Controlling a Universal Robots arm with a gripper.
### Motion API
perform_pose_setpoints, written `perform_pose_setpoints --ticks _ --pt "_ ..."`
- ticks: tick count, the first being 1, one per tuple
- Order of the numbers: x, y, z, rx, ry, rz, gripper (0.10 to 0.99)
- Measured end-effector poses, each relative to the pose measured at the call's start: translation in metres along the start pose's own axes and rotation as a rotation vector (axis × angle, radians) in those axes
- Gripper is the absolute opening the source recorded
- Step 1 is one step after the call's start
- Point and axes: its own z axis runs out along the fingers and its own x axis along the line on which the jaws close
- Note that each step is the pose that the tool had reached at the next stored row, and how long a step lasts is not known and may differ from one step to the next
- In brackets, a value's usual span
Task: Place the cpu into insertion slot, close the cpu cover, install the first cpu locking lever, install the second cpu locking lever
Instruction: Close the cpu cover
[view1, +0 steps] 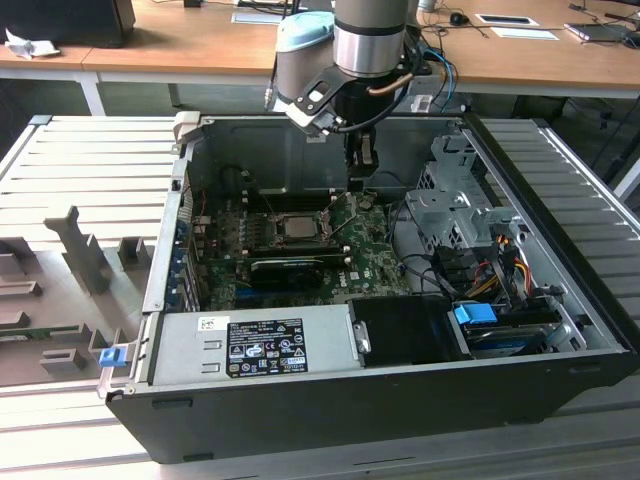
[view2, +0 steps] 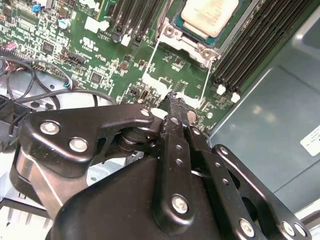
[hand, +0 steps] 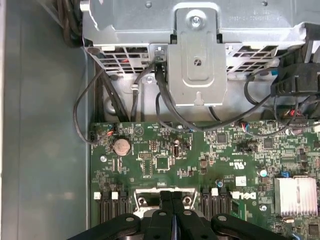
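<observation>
**Second wrist view: shut gripper just short of the seated cpu**

The gripper (view2: 175, 102) had its fingers pressed together with nothing visible between them, and its tips sat low over the green board (view2: 100, 55). Just beyond the tips, apart from them, the cpu (view2: 210, 15) lay flat in the insertion slot (view2: 172, 31). The cpu cover (view2: 196, 39) stood open, leaving the cpu's pale top uncovered. The two thin sides of the open cover ran from the slot back toward the tips. The chip looked light, rigid and fragile, best taken by its edges. The cover seemed thin, stiff sheet. The levers looked springy, best caught at their free ends.
</observation>
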Motion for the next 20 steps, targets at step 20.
perform_pose_setpoints --ticks 20 --pt "0.0016 0.0182 0.0235 0.005 0.0021 -0.011 0.106"
